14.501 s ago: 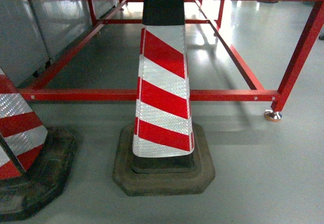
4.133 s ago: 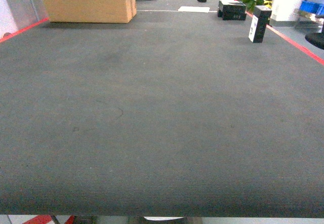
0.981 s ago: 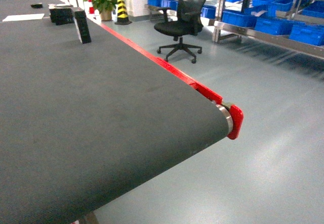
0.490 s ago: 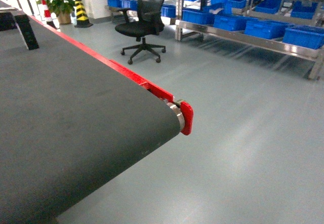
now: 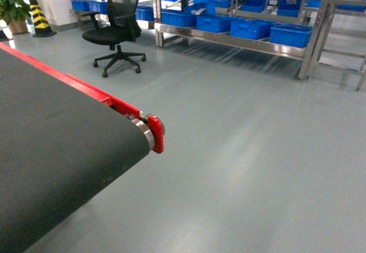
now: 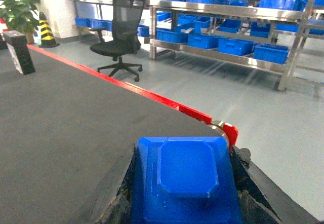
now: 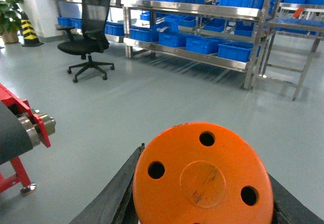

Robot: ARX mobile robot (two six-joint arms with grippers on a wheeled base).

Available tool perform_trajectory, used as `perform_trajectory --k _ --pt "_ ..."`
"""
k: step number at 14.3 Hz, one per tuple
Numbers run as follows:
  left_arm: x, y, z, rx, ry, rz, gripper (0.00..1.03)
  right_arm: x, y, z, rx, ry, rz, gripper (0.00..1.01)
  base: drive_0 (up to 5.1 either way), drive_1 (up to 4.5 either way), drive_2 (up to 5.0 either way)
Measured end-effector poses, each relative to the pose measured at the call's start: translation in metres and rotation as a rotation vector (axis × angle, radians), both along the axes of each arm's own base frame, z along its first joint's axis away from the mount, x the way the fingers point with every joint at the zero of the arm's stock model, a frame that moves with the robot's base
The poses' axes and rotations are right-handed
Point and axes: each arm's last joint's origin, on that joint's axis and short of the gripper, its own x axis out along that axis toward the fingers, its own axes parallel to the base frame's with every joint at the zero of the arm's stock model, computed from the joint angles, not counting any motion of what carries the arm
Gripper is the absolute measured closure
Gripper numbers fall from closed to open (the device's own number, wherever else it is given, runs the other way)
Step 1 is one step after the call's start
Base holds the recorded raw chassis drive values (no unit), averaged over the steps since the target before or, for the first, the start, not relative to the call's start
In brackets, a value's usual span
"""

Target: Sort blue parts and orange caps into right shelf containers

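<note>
We see a glossy blue plastic part (image 6: 185,183) between the left gripper's (image 6: 183,198) matt black fingers (image 6: 114,193). Right gripper (image 7: 202,193) holds a matt orange cap (image 7: 202,176), smooth plastic, faintly scuffed. Conveyor belt (image 5: 51,161) below the left hand: dark, fine-ribbed, matt. Shelf rack (image 5: 240,12) ahead: shiny metal; blue crates (image 5: 290,34) plastic. Floor (image 5: 257,167) smooth, semi-gloss.

Conveyor belt (image 5: 57,167); chair (image 5: 117,32); shelf containers (image 5: 290,34)

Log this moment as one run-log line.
left gripper: holds blue part | right gripper: holds orange cap | shelf: ahead, across floor | sorting: pending
</note>
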Motion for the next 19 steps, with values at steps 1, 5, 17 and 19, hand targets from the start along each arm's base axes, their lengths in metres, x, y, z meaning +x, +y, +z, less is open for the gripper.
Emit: perform_trajectory --k 1,5,17,19 --pt "0.0 0.0 0.0 0.0 0.0 0.0 0.6 0.0 0.0 0.0 0.0 0.0 0.0 0.56 -1.6 -1.64 -1.6" --pt "0.0 0.0 0.0 0.0 0.0 0.0 0.6 0.0 0.0 0.0 0.0 0.0 0.0 0.56 -1.6 -1.6 -1.6" --pt "0.0 0.0 0.0 0.0 0.0 0.0 0.6 0.0 0.0 0.0 0.0 0.0 0.0 0.56 -1.6 -1.62 -1.6" --pt "0.0 0.0 0.0 0.0 0.0 0.0 0.6 0.0 0.0 0.0 0.0 0.0 0.0 0.56 -1.6 -1.61 -1.6"
